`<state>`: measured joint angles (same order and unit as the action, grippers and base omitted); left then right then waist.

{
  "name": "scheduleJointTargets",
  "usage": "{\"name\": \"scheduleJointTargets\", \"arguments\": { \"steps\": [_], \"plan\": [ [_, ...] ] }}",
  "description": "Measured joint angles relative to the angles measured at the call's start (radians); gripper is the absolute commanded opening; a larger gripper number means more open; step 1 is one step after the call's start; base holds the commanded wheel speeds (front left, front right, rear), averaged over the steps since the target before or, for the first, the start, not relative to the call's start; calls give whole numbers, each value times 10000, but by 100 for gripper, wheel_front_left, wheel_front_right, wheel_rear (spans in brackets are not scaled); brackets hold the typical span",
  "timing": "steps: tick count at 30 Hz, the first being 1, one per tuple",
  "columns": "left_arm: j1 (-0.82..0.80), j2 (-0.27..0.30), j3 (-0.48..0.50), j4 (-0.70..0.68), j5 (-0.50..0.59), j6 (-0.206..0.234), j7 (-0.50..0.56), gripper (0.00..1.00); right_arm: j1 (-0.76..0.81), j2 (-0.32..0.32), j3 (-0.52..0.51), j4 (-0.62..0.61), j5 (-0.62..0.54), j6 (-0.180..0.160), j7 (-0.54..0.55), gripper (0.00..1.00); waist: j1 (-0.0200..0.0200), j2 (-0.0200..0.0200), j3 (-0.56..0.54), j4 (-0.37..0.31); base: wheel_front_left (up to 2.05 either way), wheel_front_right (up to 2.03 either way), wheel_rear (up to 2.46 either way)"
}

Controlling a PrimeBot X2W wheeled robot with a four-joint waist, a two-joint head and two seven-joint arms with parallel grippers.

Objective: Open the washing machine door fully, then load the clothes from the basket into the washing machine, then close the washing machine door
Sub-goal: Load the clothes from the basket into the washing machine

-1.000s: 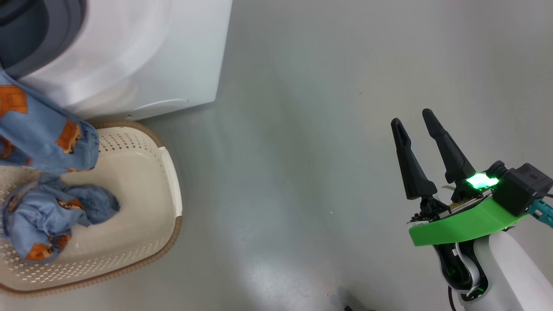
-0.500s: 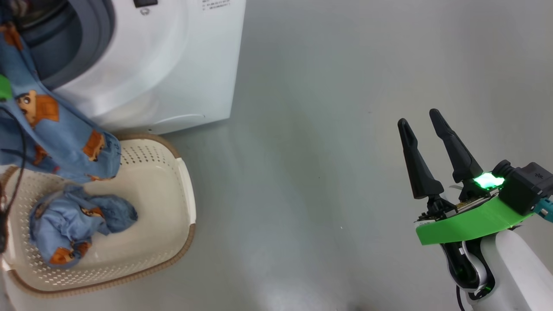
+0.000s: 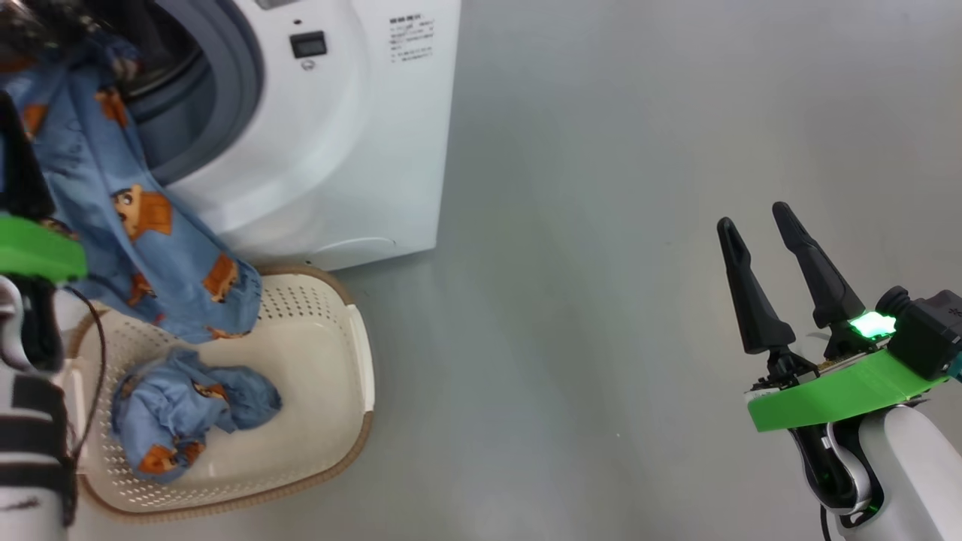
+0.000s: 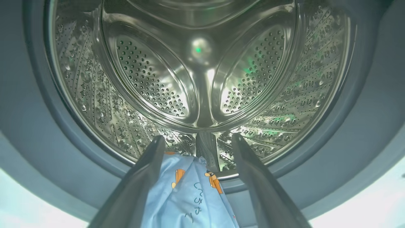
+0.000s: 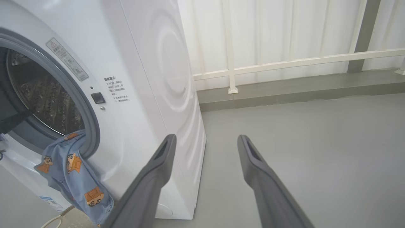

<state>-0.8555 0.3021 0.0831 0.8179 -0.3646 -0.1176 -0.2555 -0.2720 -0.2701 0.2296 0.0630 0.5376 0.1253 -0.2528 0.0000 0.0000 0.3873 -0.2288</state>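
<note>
The white washing machine [image 3: 361, 135] stands with its round opening uncovered; its door is out of view. One light blue printed garment [image 3: 150, 225] hangs from the grey gasket down toward the cream basket [image 3: 362, 361], and it also shows at the opening [image 5: 72, 171]. A second bundle of clothes [image 3: 188, 409] lies inside the basket. My left gripper [image 4: 196, 141] is at the drum's mouth, jaws wide apart, with the garment [image 4: 190, 196] lying loose between the finger bases. My right gripper [image 3: 753, 216] hovers open and empty over the floor, far right of the machine [image 5: 142, 79].
Grey floor [image 3: 564, 300] spreads between the machine and my right arm. The steel drum [image 4: 202, 63] holds no clothes deeper inside. A white railing and low kerb [image 5: 284, 63] run behind the machine. My left forearm [image 3: 30, 421] stands beside the basket's left end.
The head camera has shifted, so the machine and basket sit further right and lower, with more of the opening showing. The hanging garment now reaches up to the gasket. Both grippers stay open.
</note>
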Motion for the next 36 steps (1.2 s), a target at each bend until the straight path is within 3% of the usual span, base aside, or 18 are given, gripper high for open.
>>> {"name": "scheduleJointTargets", "arguments": {
  "steps": [16, 36],
  "plan": [
    [2534, -892, 796, -1651, 397, -96, 0, 100, 696, -376, -230, 163, 105, 0, 0, 100, -1, 0, -1182, 641, 0, 0, 0],
    [5326, -1373, 640, -3818, 677, -109, 0, 100, 1614, -583, -640, 180, 242, 0, 0, 100, 0, 0, -2335, 1319, 0, 0, 0]
  ]
}}
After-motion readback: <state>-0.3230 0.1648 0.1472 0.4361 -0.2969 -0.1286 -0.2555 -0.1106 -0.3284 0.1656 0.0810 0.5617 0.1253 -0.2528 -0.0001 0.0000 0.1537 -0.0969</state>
